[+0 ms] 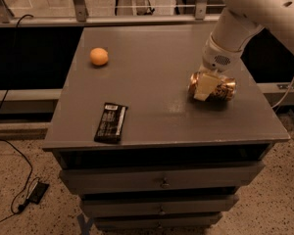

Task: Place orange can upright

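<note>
gripper (pixel 206 85) at orange can (pixel 224 88) on grey cabinet (pixel 152 62).

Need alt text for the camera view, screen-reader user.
The end effector of a white robot arm is at an orange can lying on its side near the right edge of a grey table. A small orange fruit sits at back left, a dark snack bar at front left.

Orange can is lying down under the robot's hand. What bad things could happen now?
The orange can lies on its side with the gripper right on it. Being round, it might roll toward the right edge of the table. It may also slip and topple while being tipped upright.
</note>
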You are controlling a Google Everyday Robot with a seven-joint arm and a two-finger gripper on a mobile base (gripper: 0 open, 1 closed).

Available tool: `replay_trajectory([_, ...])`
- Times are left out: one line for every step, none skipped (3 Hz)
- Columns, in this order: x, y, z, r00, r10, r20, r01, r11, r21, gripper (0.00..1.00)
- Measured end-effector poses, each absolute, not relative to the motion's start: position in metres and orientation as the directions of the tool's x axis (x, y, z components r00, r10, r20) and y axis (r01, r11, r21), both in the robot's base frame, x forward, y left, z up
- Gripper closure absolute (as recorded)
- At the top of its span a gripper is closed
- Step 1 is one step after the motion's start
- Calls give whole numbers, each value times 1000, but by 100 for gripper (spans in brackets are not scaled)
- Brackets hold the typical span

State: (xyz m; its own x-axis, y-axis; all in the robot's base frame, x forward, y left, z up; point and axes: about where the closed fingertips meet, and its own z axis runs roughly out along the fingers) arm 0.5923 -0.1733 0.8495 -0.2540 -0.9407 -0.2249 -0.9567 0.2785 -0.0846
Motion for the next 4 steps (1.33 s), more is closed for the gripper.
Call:
replay_trajectory([592,-164,879,-210,-905,-370,-961,260,-91,100])
replay_trajectory([584,-160,903,-159,-808,-567,-960,261,-102,100])
replay_trajectory([576,-165,918,-84,-650,-755,-948,285,-141,100])
replay_trajectory([566,-179,933,-17,-482,-876,-923,345,-172,100])
